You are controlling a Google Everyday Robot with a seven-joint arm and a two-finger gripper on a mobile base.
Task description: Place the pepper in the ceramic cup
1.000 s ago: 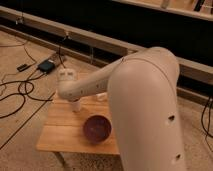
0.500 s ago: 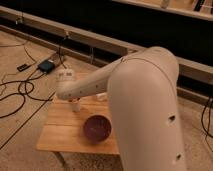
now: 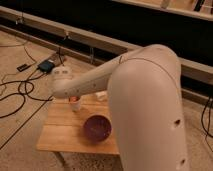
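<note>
A: Where's the pepper [image 3: 73,98]?

B: Orange, just under the end effector [image 3: 73,96], in the white ceramic cup [image 3: 75,105] on the worktop [image 3: 65,132].

A: Risks?

B: I cannot tell the grip; released off-centre, it may miss or tip the cup.

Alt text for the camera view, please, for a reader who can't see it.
A white robot arm reaches over a small wooden table, its pincer hidden directly above a white ceramic cup. A dark purple bowl sits beside the cup; cables lie on the floor.

No text, label or number can be read anywhere; pincer [image 3: 73,98] unmarked above the table.
</note>
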